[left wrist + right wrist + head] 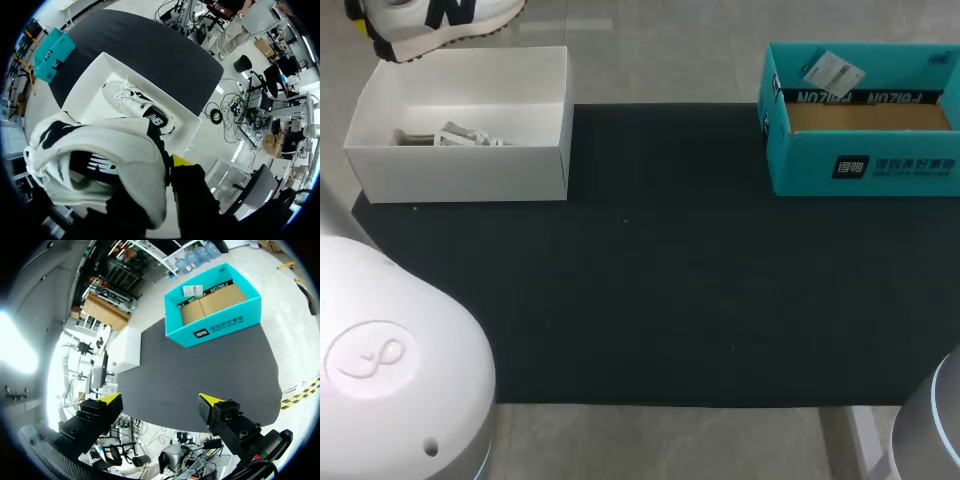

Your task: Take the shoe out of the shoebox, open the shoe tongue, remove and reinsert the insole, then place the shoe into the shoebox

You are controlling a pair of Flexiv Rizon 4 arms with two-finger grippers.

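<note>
- The left claw is clamped on a white-and-black shoe, holding it in the air over the far left corner of the worktop; only one yellow tip shows, pressed against the shoe's side.
- Directly under the raised shoe sits the open white shoebox, on the far left corner of the black mat.
- A second shoe lies on its side inside the shoebox.
- The right claw hangs over the mat's near edge, its fingers wide apart with nothing between them.
- An open teal box stands at the far right corner of the worktop, ahead of the right claw.
</note>
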